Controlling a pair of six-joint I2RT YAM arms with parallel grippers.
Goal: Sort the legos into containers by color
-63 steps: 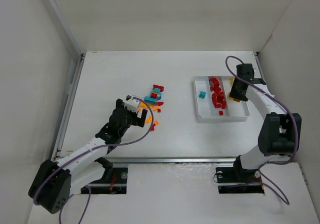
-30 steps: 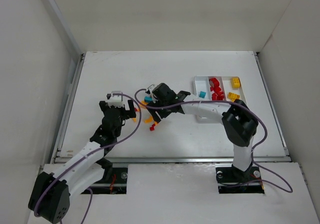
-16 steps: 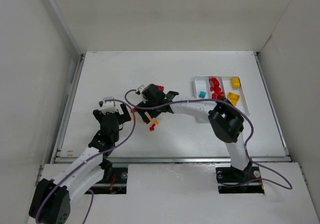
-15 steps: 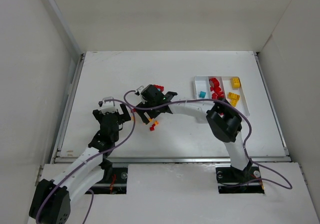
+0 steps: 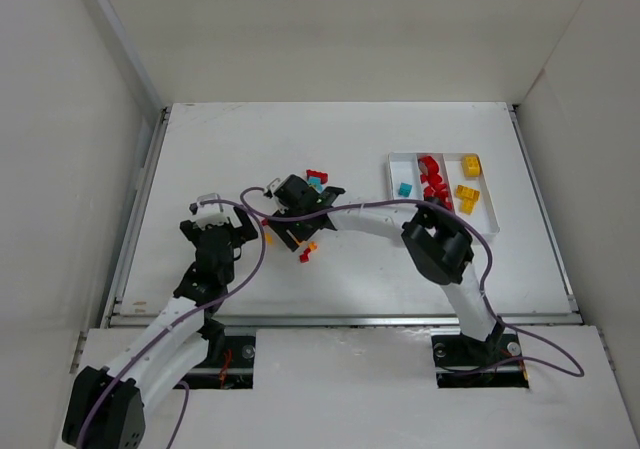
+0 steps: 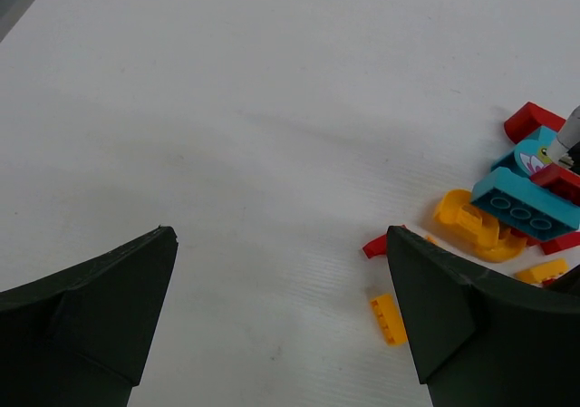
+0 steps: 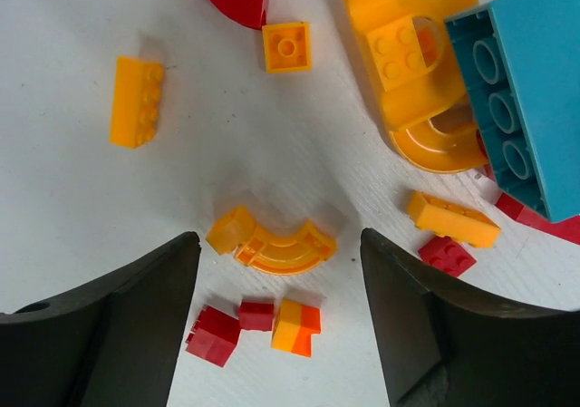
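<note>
legos (image 5: pixel 306 252) lie loose mid-table, left of the tray (image 5: pixel 390 174); right gripper (image 7: pixel 275 276), parted and empty, straddles a curved orange piece (image 7: pixel 272 244), likely light, hard, slippery, best pinched across its ends; left gripper (image 6: pixel 281 239) gapes wide, empty

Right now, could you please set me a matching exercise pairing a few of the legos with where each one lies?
Things:
1. teal brick in the tray
2. red bricks in the tray
3. yellow bricks in the tray
4. curved orange piece

Places:
A. right compartment
B. on the table, between the fingers of the open right gripper
C. left compartment
D. middle compartment

Pairs: 1-C, 2-D, 3-A, 4-B
</note>
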